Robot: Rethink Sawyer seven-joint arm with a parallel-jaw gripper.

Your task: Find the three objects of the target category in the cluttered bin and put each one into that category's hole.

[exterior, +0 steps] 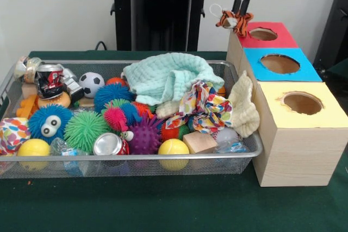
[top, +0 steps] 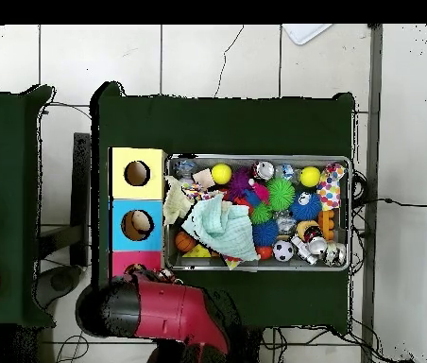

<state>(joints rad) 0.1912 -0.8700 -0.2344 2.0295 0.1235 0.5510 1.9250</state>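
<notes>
**Gripper pinching tiger plush at red-topped box**

Gripper [exterior: 241, 13] is seen at the upper right of the front view, its dark fingers closed on a small orange-and-white striped tiger plush [exterior: 234, 21]. The plush is held just beside the left rim of the red-topped box [exterior: 283, 42], level with the box top and left of its round hole [exterior: 263, 34]; whether it touches the box cannot be told. In the overhead view the red arm [top: 165, 312] is seen at the lower left, covering most of the red box, with the plush [top: 165, 275] just visible at its upper edge.

Three boxes are lined up on the right of the front view: red at the back, blue-topped box [exterior: 304, 71] in the middle, yellow-topped box [exterior: 326, 115] nearest the camera. In the overhead view something pale is seen inside the blue box's hole.

Wire mesh bin [exterior: 136, 160] is filled across the centre and left of the front view. A mint green cloth [exterior: 166, 77] is piled at its upper middle, a patterned cloth [exterior: 201, 107] below that, a cream cloth [exterior: 243, 110] draped over the right rim. Spiky balls, among them a blue one with eyes [exterior: 49, 123] and a green one [exterior: 86, 131], are seen at the lower left, with a yellow ball [exterior: 173, 149], a soccer ball [exterior: 91, 83] and a crushed can [exterior: 109, 145].
</notes>
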